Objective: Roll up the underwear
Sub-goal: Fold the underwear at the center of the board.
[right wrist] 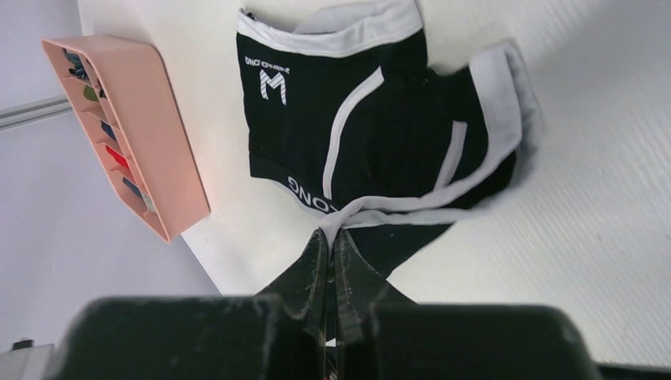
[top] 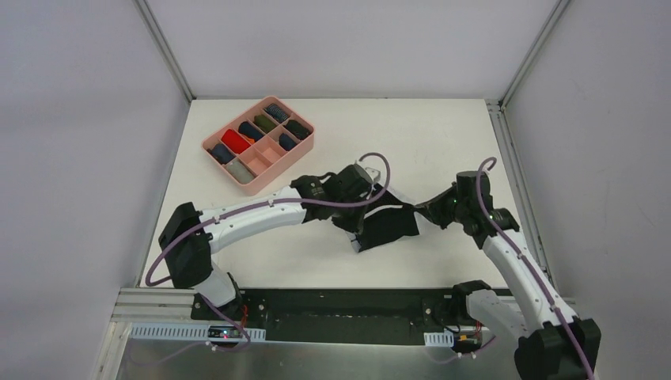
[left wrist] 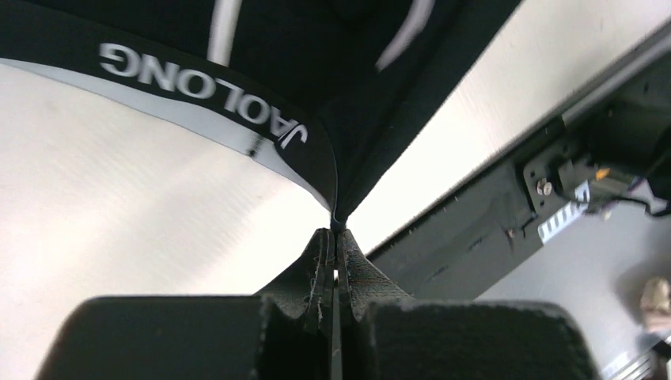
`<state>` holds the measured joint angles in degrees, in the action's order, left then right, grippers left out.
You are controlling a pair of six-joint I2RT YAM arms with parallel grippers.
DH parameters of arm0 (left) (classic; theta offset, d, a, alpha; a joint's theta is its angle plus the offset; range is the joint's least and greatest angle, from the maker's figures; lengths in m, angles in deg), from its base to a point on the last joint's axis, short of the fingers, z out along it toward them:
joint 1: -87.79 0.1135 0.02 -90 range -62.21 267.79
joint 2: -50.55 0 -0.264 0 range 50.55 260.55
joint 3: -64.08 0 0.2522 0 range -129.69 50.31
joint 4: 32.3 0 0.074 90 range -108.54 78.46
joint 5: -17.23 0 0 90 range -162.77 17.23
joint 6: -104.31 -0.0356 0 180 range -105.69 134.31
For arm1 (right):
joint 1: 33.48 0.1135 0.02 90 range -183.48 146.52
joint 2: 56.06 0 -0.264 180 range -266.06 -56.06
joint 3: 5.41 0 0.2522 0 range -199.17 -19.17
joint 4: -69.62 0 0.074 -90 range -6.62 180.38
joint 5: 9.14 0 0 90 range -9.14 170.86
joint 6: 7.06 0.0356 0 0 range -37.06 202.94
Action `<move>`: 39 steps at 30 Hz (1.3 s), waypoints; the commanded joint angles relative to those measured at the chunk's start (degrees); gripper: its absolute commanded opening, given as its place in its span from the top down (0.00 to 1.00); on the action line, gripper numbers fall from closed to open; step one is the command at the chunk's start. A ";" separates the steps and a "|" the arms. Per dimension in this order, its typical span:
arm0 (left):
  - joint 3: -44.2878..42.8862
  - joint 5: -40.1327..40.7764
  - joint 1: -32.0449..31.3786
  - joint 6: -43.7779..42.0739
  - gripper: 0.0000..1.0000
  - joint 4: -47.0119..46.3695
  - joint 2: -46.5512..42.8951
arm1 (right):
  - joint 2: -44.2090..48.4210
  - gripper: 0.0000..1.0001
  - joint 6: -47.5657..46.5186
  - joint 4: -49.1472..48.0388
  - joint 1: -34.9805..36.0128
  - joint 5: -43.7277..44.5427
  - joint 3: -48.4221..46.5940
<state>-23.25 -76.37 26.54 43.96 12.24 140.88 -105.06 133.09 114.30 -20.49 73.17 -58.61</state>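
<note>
Found the black underwear (top: 388, 223) held up over the white table (top: 443, 134), toward the near right, between the two claws and apart from the pink tray (top: 267, 184). Showed white seams, a white M on the front and white lettering along the waistband (left wrist: 198, 89). Hung bunched and partly folded over on itself, with a white-edged hem turned up along one side in the right wrist view.

Had the left claw (left wrist: 336, 233) squeezed together on a corner of the waistband, no gap between the fingers beyond the cloth edge, black fabric drawn taut away from the tips. Had the right claw (right wrist: 332, 235) closed the same way, pinching a white hem where it crossed the black cloth at the side opposite the left claw.

Sat the tray farther back and to the left, turned at an angle, divided into small compartments. Held one roll of cloth per filled compartment: a red roll (top: 234, 141), an olive green roll (top: 265, 123), a grey roll (top: 240, 172), several dark blue rolls (top: 222, 154) and a darker one at the far right corner. Could not make out more of those rolls at that size.
</note>
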 commanded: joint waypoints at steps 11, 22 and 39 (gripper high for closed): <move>-5.48 -6.89 14.29 0.19 1.00 1.30 5.30 | -26.16 1.00 -1.50 -20.54 0.72 -1.75 -11.26; -6.25 -8.03 19.77 2.16 1.00 1.21 9.57 | -43.12 1.00 -2.19 -24.02 1.69 -3.94 -22.22; -1.09 -2.18 21.26 8.66 1.00 -0.48 8.31 | -54.55 1.00 -2.99 -24.33 5.50 -5.98 -32.18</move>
<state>-25.82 -80.37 47.37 50.63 10.78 151.48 -159.63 131.27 91.61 -15.74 66.55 -87.83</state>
